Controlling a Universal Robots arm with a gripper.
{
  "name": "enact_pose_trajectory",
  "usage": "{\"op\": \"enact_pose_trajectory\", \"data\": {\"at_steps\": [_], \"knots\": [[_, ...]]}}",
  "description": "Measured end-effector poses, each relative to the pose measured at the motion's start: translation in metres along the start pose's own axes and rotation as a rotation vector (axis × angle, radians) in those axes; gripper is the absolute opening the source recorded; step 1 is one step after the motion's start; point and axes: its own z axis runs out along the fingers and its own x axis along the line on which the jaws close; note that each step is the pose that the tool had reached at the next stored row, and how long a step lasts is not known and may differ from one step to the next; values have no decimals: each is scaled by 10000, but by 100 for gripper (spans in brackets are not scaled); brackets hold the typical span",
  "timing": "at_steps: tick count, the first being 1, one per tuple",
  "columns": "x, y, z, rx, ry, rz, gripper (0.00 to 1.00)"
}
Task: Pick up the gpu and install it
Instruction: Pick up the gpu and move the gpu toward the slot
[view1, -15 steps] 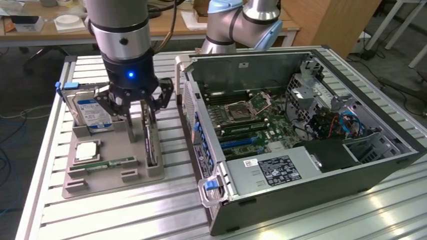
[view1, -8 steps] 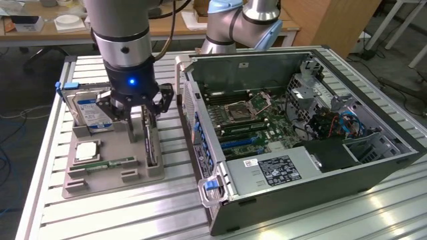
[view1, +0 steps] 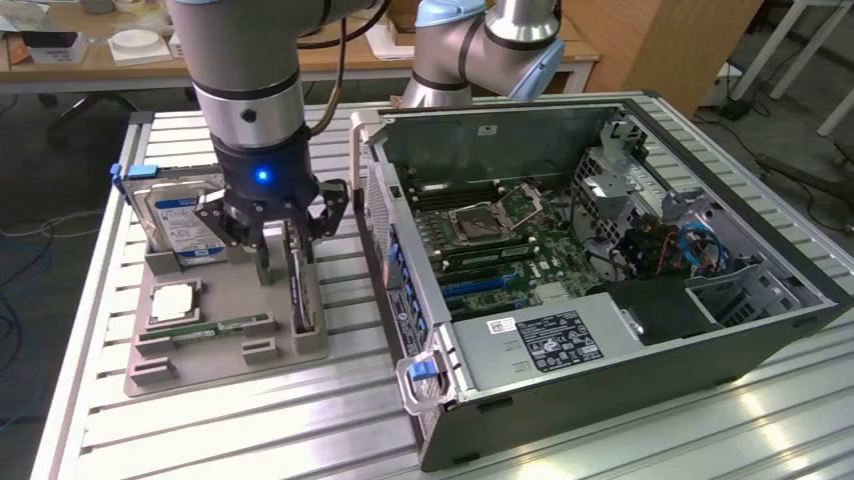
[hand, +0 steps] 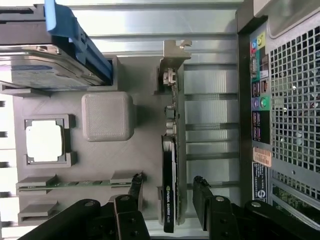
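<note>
Item: one Universal Robots arm (view1: 247, 60) with two-finger gripper (view1: 284, 262), pointing down.
Arm grey, its last section upright; wrist (view1: 260, 150) black, carrying a lit blue light (view1: 263, 177); gripper aimed straight down, black fingers (hand: 136, 192) spread wide apart, their linkages splayed outward to either side.

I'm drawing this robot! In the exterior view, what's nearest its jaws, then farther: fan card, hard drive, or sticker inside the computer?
1. Thin green gpu card with black fan shroud: directly below, standing on edge.
2. Boxy metal hard drive with blue-white label: toward the exterior view's left.
3. Black-and-white rectangular paper sticker: far toward the exterior view's right.
</note>
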Motion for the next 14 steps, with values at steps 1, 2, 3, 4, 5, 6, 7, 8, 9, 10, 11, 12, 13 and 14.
{"op": "enact_pose_trajectory", "data": {"at_steps": [1, 2, 3, 4, 5, 6, 7, 8, 9, 10, 11, 12, 13, 14], "knots": [[0, 0, 1, 2, 1, 2, 53], [0, 0, 1, 2, 1, 2, 53], [0, 0, 1, 2, 1, 2, 53], [0, 0, 2, 1, -1, 3, 53], [2, 10, 7, -1, -4, 4, 53], [2, 21, 14, -3, -2, -34, 53], [3, 24, 24, -3, 2, -117, 53], [3, 23, 36, -6, 8, -247, 53], [3, 23, 50, -8, 15, -413, 53], [4, 22, 69, -13, 22, -603, 53], [4, 21, 87, -16, 29, -768, 53], [4, 21, 105, -16, 33, -838, 53], [3, 23, 123, -17, 33, -841, 53], [3, 25, 140, -17, 33, -841, 53]]}}
